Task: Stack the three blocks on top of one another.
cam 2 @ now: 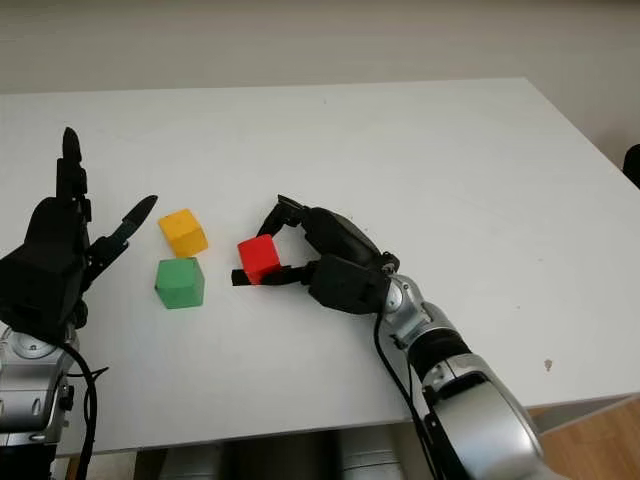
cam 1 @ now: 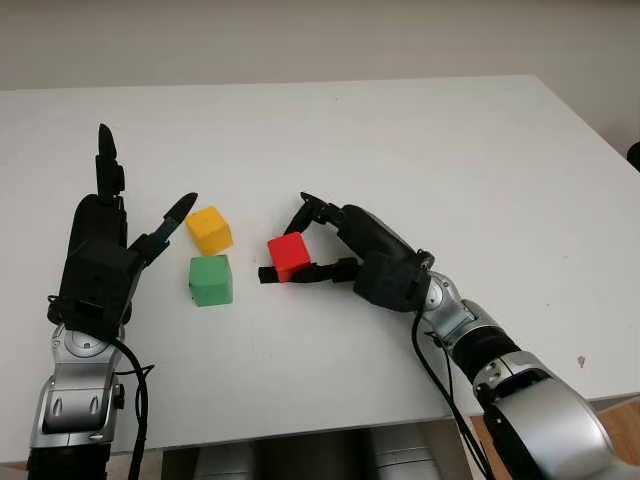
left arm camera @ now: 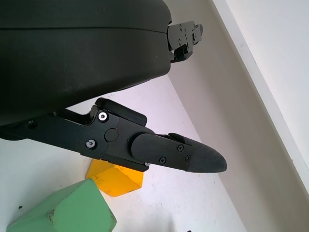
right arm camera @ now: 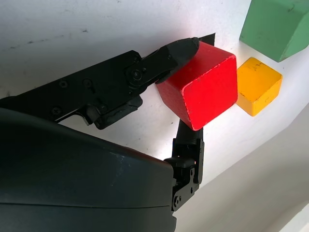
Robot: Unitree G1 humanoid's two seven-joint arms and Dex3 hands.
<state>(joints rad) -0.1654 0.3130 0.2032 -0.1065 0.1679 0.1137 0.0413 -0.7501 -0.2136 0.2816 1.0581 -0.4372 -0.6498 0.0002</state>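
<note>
On the white table [cam 1: 400, 140] my right hand [cam 1: 288, 240] is shut on the red block [cam 1: 289, 255], with fingers at its far side and near side. I cannot tell whether the block touches the tabletop. To its left the green block [cam 1: 211, 280] sits on the table, and the yellow block [cam 1: 210, 229] lies just behind it, turned a little. The two are close together, not stacked. My left hand [cam 1: 147, 168] is open, raised just left of these two blocks and holding nothing. The right wrist view has the red block [right arm camera: 203, 84] pinched between black fingertips [right arm camera: 181, 48].
The table's front edge [cam 1: 300, 432] runs close below both forearms, and its right edge [cam 1: 590, 140] slants away at the right. Bare white tabletop stretches behind and to the right of the blocks.
</note>
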